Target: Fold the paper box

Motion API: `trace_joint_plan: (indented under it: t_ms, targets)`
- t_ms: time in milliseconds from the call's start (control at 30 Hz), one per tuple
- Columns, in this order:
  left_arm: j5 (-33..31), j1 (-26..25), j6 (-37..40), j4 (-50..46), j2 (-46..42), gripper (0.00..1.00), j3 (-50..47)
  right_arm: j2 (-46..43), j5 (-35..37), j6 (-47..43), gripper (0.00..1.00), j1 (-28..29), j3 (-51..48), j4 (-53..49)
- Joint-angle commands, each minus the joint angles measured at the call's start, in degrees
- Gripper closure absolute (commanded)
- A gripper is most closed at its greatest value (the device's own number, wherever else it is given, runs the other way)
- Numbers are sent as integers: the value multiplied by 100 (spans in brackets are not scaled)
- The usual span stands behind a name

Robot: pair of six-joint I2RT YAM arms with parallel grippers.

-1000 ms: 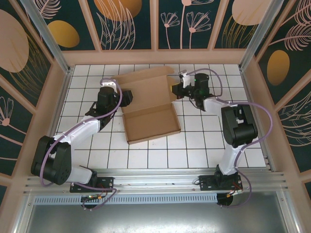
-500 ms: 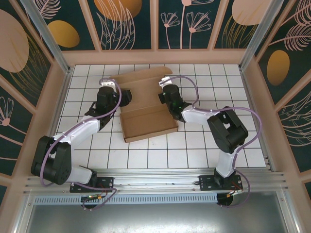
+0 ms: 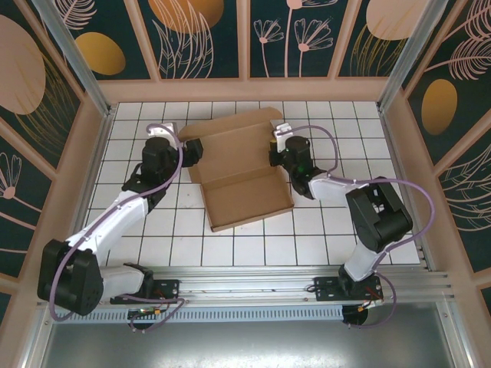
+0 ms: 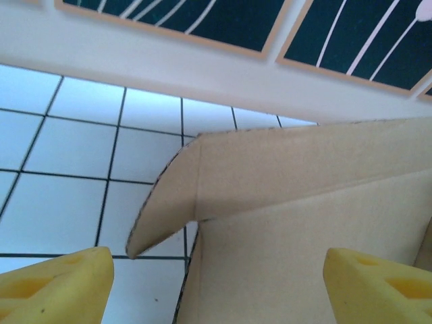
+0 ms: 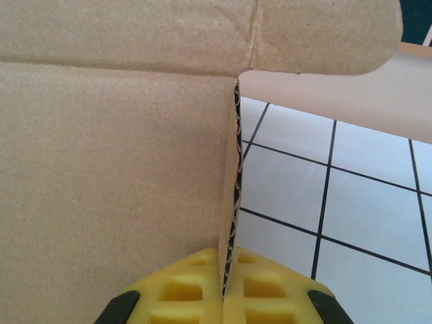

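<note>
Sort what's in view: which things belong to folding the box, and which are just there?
Job: paper box; left gripper, open at its left flap; right gripper, shut on its right edge.
Just there: tiled table; patterned wall panels.

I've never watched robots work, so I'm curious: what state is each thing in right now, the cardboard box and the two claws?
paper box: half folded, lid flap open, nothing inside.
left gripper: open, jaws wide apart at the box's left edge, not clamping it.
right gripper: shut on the cardboard edge at the box's right side.
</note>
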Motion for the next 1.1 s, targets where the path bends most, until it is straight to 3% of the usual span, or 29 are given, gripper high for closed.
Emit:
trace_joint_plan:
  t_ms: [0,133,233,400,633,800,967,1067]
  targets:
    - [537,278,391,-116,-254,18,-298,-288,-492,147,100,-107,-236,493]
    - [2091,592,616,152,-343,19,-609,-313,-675,239,100,-208,-358,588]
    - [2729,603,766,-5,-95,24,-553,-339,-694,239,100,-219,-403,629]
    - [2636,611,739,-6,110,31,-700,-411,-675,221,100,-227,-458,670]
    - [2335,612,765,-77,243,50,-804,-492,-611,187,100,-236,-496,661]
    - [2057,613,830,-63,214,70,-846,-504,-602,186,100,-244,-526,672]
    - [2393,609,677,113,520,96,-719,-498,-600,237,100,-212,-511,651]
    - [2378,614,503,198,538,100,-634,-518,-427,246,100,-125,-464,540]
